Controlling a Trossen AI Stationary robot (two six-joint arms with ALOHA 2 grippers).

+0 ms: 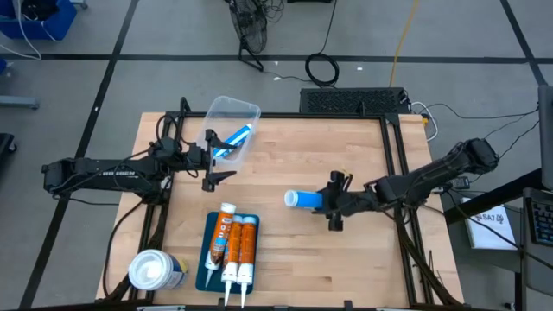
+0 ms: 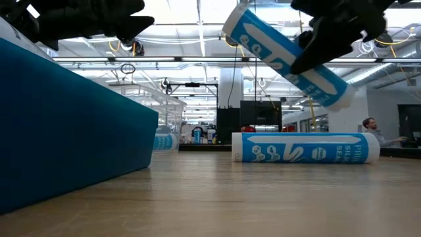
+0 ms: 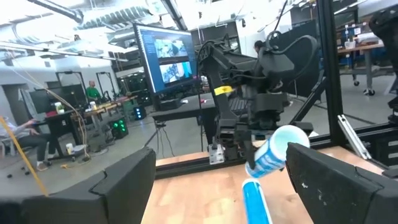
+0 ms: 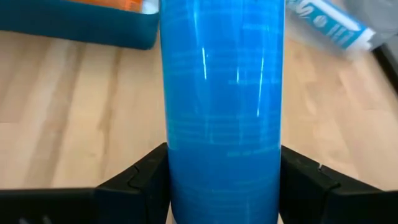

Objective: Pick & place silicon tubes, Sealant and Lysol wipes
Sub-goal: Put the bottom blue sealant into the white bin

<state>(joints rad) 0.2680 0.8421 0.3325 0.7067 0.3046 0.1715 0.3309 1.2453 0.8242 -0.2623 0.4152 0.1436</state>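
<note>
My right gripper [image 1: 333, 206] is over the middle right of the table, shut on a blue silicone tube [image 1: 304, 200] that it holds up in the air [image 2: 289, 56]. A second blue tube [image 2: 306, 147] lies on its side on the table beneath it. A third [image 1: 233, 138] lies in a clear plastic bin [image 1: 232, 125] at the far left. My left gripper [image 1: 216, 168] stands open next to that bin with nothing between its fingers. Three orange sealant tubes [image 1: 233, 246] lie in a teal tray [image 1: 207, 259]. The Lysol wipes [image 1: 155, 270] stand at the near left corner, white lid up. My right gripper pinches the tube's round body [image 4: 217, 180] between its two fingers [image 4: 143, 180], one on each side. The fingers come slanting down from the table's right. The tube is lifted clear and tilted, its white flat end [image 3: 292, 135] higher and toward the table's left.
The teal tray sits at the near middle left, close to the low camera [image 2: 66, 125]. A black frame [image 1: 393, 147] borders the table's far and right edges. Bare wood [image 1: 346, 268] lies at the near right.
</note>
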